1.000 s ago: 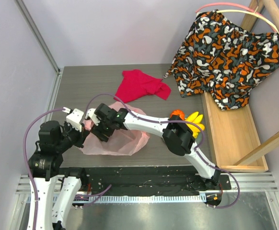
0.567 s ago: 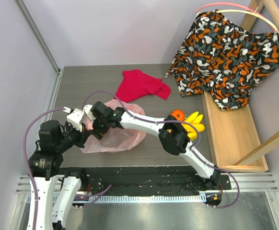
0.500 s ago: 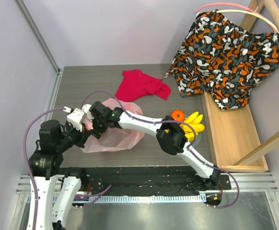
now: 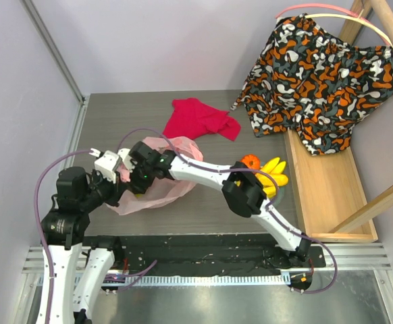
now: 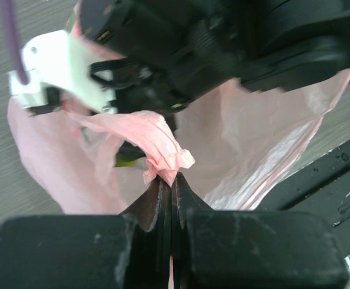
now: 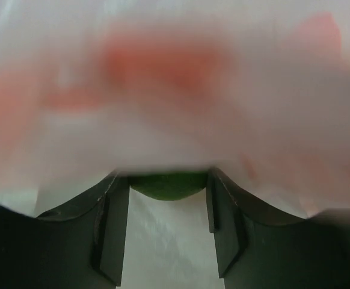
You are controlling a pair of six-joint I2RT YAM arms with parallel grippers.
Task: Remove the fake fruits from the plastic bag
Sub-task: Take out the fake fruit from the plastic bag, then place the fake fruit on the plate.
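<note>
Plastic bag (image 4: 173, 190), lying near-left on worktop (image 4: 115, 121), is judged thin, limp and slippery, and is pinched at its bunched rim by left pincer (image 5: 172, 183); 1 light, hard, glossy green fruit (image 6: 169, 185) inside is straddled by half-spread right pincer (image 6: 166, 180), grip unconfirmed, mid-body hold advised.
</note>
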